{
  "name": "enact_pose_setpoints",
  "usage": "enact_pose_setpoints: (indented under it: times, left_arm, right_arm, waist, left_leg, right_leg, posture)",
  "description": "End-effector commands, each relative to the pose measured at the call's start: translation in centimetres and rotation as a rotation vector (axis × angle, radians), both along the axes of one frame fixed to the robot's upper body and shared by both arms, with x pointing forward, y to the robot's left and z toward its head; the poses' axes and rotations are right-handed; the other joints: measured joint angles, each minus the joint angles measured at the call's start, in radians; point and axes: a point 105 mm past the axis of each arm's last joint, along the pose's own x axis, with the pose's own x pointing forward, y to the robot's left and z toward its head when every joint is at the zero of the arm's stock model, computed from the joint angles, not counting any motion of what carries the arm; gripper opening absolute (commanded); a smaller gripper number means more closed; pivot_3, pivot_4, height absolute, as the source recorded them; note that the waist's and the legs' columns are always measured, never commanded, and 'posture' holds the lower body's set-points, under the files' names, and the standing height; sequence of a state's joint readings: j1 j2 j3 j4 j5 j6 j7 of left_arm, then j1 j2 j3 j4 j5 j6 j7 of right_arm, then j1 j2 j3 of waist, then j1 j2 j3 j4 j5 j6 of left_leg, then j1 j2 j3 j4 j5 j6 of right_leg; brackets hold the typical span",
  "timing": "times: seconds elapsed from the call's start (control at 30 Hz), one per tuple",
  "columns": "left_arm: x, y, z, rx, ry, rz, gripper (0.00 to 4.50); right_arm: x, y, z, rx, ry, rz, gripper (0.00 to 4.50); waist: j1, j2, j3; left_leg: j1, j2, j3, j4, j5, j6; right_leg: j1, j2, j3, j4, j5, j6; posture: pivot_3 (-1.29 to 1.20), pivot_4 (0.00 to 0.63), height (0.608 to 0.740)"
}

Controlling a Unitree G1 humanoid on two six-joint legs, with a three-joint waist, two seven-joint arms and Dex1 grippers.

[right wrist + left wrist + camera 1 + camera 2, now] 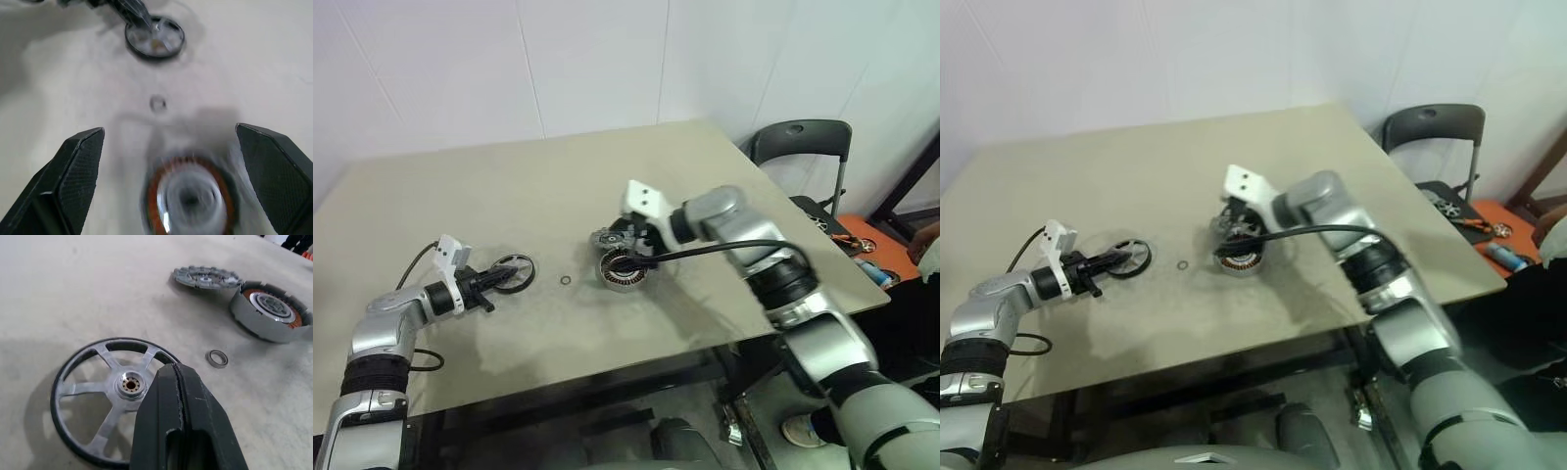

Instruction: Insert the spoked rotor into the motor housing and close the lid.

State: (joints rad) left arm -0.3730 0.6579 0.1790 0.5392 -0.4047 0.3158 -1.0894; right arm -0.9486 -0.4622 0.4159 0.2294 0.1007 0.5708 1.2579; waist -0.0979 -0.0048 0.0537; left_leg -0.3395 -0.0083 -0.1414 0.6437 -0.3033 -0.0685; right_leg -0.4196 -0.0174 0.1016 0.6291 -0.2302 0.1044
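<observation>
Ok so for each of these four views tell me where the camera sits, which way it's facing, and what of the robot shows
Left and right eye views: on the head, looking forward and down over the beige table; both arms show, the right gripper above the round grey copper-wound motor housing.
Left wrist view: along the shut left gripper, over the flat black spoked rotor, toward the notched grey lid.
Right wrist view: between the open right fingers, down at the housing.
Shared: both wrist views show rotor, housing and a small ring.
</observation>
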Motion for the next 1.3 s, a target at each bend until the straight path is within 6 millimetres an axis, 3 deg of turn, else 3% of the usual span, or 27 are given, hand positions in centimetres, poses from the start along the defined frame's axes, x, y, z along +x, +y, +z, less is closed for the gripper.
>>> enact_pose_setpoints:
  times: [0.03,0.1,0.13,0.27,0.4,0.43,0.53,0.73,0.87,1.13,1.3]
  left_arm:
    - [0.6,-0.4,1.3,0.004,-0.060,-0.023,0.00]
    - [0.7,-0.6,1.1,0.000,-0.060,-0.021,0.00]
    - [0.8,-0.7,1.0,-0.003,-0.061,-0.019,0.00]
    - [0.8,-1.1,0.9,-0.005,-0.065,-0.022,0.00]
    - [0.7,-1.3,0.8,-0.010,-0.069,-0.021,0.00]
    - [0.6,-1.3,0.8,-0.011,-0.069,-0.020,0.00]
    - [0.4,-1.2,0.7,-0.013,-0.069,-0.018,0.00]
    - [-0.2,-0.8,0.3,-0.011,-0.057,-0.005,0.00]
    - [-0.5,-0.5,0.2,-0.006,-0.053,0.003,0.00]
    - [-0.5,-0.4,0.3,0.001,-0.047,0.005,0.00]
    - [-0.6,-0.4,0.3,0.002,-0.045,0.004,0.00]
  right_arm:
    - [-0.9,-3.0,-0.5,-0.191,-0.139,0.139,4.48]
    - [-0.8,-5.3,-1.8,-0.338,-0.227,0.191,4.48]
    - [-1.1,-5.4,-2.1,-0.354,-0.234,0.224,4.48]
    - [-1.6,-4.6,-2.7,-0.376,-0.287,0.308,4.48]
    - [-0.8,-3.5,-4.4,-0.412,-0.368,0.352,4.48]
    - [-0.5,-3.3,-4.9,-0.423,-0.385,0.363,4.31]
    - [0.3,-3.0,-5.4,-0.437,-0.403,0.377,3.59]
    - [1.3,-2.5,-6.3,-0.456,-0.420,0.395,1.45]
    - [1.6,-1.7,-5.9,-0.423,-0.428,0.398,0.01]
    - [1.8,-1.2,-4.7,-0.424,-0.444,0.416,0.01]
    - [-0.4,-2.2,-2.6,-0.392,-0.307,0.476,0.18]
  waist:
    - [0.002,0.000,0.000]
    - [0.001,0.000,0.000]
    - [0.000,0.000,0.000]
    - [-0.007,0.001,0.001]
    - [0.001,0.001,0.001]
    - [0.003,0.001,0.001]
    - [0.005,0.001,0.001]
    - [0.003,0.001,0.001]
    - [0.001,0.001,0.001]
    - [0.002,0.001,0.001]
    - [0.003,0.002,0.002]
  left_leg:
    - [0.000,0.000,0.000,0.000,0.000,0.000]
    - [0.000,0.001,0.001,0.000,0.000,0.000]
    - [0.000,0.001,0.001,0.000,0.000,0.000]
    - [0.001,0.001,0.004,0.000,0.000,0.000]
    - [0.001,0.002,0.003,0.001,0.000,0.000]
    - [0.001,0.002,0.003,0.002,0.000,0.000]
    - [0.001,0.002,0.003,0.002,0.000,0.000]
    - [0.001,0.001,0.003,0.001,0.000,0.000]
    - [0.002,0.002,0.003,0.002,0.000,0.000]
    - [0.001,0.002,0.003,0.002,0.000,0.000]
    - [0.001,0.001,0.002,0.002,0.000,0.000]
  right_leg:
    - [0.000,0.000,0.000,0.000,0.000,0.001]
    - [0.000,0.001,0.000,0.000,-0.002,0.004]
    - [0.000,0.000,0.000,0.000,-0.002,0.004]
    - [0.000,0.001,0.003,0.001,-0.002,0.004]
    - [0.000,0.002,0.003,0.001,-0.002,0.004]
    - [0.000,0.002,0.003,0.001,-0.002,0.003]
    - [0.000,0.002,0.003,0.001,0.000,0.000]
    - [0.000,0.001,0.003,0.001,0.001,-0.001]
    - [0.001,0.002,0.003,0.002,0.001,-0.001]
    - [0.000,0.001,0.003,0.002,0.001,-0.001]
    - [0.000,0.001,0.002,0.002,0.001,-0.001]
  posture:
    - [0.00,0.000,0.740]
    - [0.00,0.000,0.740]
    - [0.00,0.000,0.740]
    - [0.00,0.000,0.740]
    - [0.00,0.000,0.740]
    - [0.00,0.000,0.740]
    - [0.00,0.000,0.740]
    - [0.00,0.000,0.740]
    - [0.00,0.000,0.740]
    - [0.00,0.000,0.740]
    - [0.00,0.000,0.740]
